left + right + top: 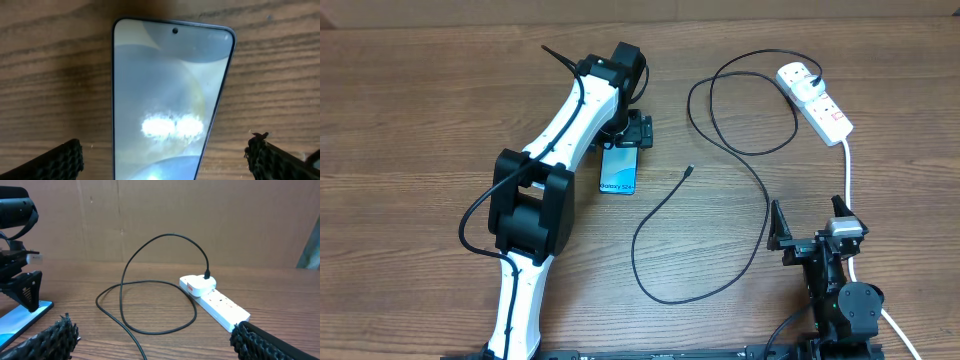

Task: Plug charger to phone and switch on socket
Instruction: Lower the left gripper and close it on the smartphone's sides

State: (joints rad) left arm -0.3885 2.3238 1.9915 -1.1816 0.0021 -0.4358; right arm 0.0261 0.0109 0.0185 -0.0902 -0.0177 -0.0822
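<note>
While the wood-grained table (420, 120) carries everything, little of the task looks done. The left gripper (630, 135), jaws wide, straddles the phone (618, 172) near the table's middle. The right gripper (810, 228), also wide and empty, sits by the near right corner. The charger (760, 190), a thin black cable, loops loosely, its white head (795, 74) seated in the glossy oblong socket (817, 101) by the far right corner. The slim, glass-fronted phone is unplugged. The small plug tip (691, 170) lies loose nearby. I cannot tell the switch position.
</note>
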